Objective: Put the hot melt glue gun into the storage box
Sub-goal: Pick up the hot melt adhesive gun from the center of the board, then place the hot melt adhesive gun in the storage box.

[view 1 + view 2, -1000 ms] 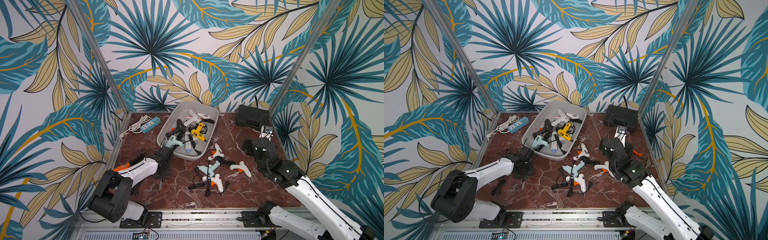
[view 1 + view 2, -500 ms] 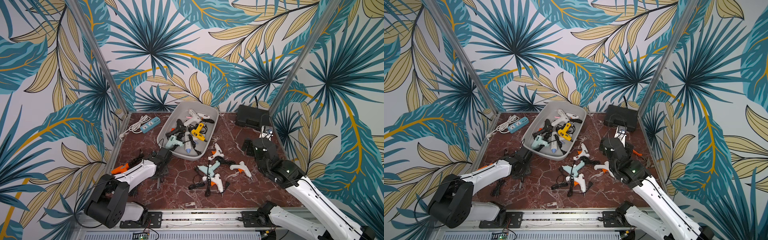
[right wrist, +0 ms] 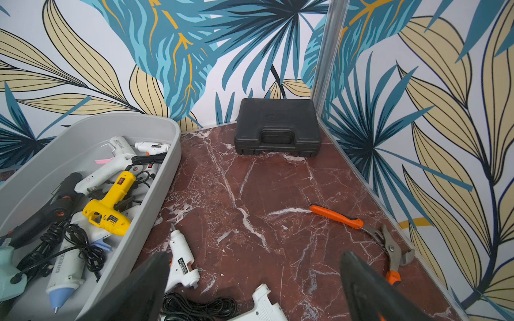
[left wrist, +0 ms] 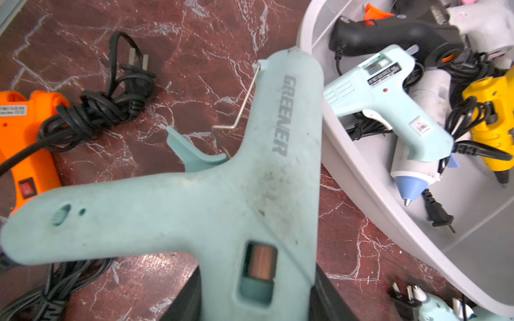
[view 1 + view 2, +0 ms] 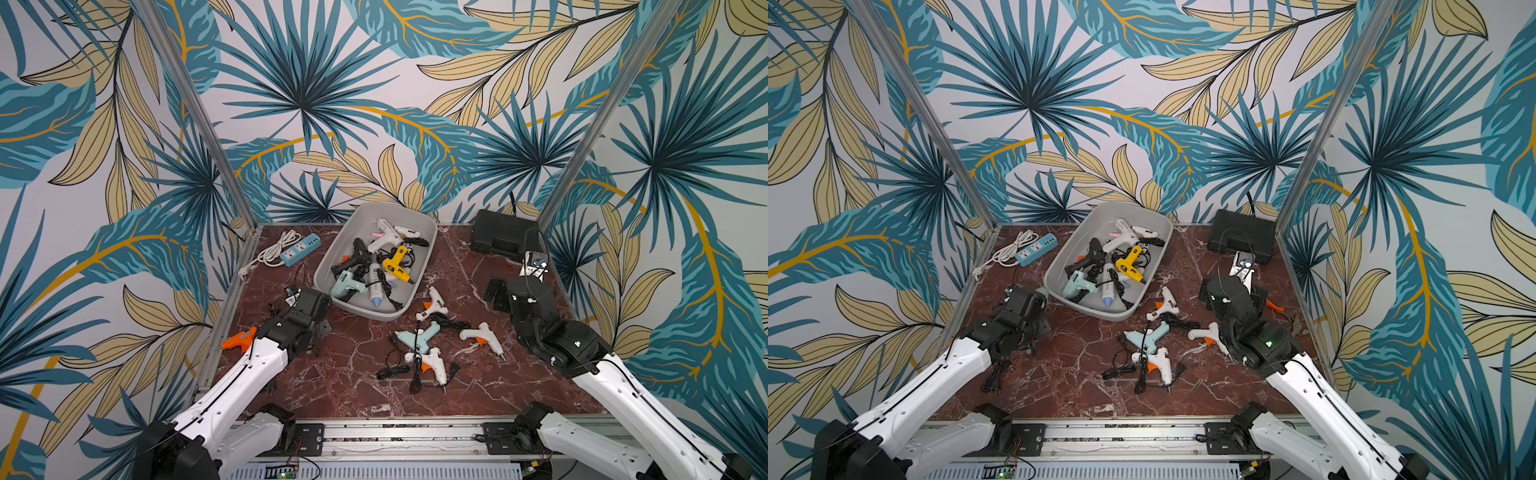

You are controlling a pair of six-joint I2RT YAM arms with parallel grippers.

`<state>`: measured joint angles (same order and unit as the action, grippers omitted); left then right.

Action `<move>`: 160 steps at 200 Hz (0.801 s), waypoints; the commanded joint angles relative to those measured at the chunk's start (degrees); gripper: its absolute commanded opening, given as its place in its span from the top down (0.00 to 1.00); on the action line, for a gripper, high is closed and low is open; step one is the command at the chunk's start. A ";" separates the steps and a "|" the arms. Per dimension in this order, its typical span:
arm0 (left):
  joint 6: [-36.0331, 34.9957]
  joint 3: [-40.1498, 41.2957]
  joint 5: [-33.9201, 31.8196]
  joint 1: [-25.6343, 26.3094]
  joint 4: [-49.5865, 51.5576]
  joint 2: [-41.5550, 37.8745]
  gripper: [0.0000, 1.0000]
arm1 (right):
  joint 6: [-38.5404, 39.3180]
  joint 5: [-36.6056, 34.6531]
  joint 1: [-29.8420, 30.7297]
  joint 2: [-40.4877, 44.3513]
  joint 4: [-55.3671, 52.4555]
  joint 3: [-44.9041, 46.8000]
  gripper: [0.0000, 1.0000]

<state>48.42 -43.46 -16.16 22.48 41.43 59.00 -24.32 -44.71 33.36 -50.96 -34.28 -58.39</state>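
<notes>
In both top views the left hand, at about 8 o'clock from the storage box, had its fingers and their load hidden under the wrist housing. In the left wrist view the mint glue gun ran out of frame at its rear and covered all but dark slivers of those fingers, and the orange glue gun was cut off. In the right wrist view the right hand, a white glue gun and the storage box were cropped.

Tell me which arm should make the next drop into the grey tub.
Left. Its pincer grips the mint glue gun beside the storage box wall; the right pincer hangs open and empty.
</notes>
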 commanded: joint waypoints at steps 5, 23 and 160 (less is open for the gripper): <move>-0.45 -3.69 -1.72 0.43 -1.44 -3.37 1.00 | 0.94 -0.78 -0.09 0.58 1.25 1.00 0.01; -1.85 -5.76 -2.18 0.41 -1.29 -4.55 1.00 | 1.07 -0.85 -0.13 0.58 1.41 1.00 0.00; -27.68 -32.94 -0.21 0.54 -11.63 6.99 1.00 | 1.00 -0.81 -0.06 1.45 3.78 2.40 0.00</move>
<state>28.25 -69.58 -15.70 22.83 35.29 64.42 -23.53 -44.73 33.36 -50.35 -31.92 -57.58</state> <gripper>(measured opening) 0.461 0.994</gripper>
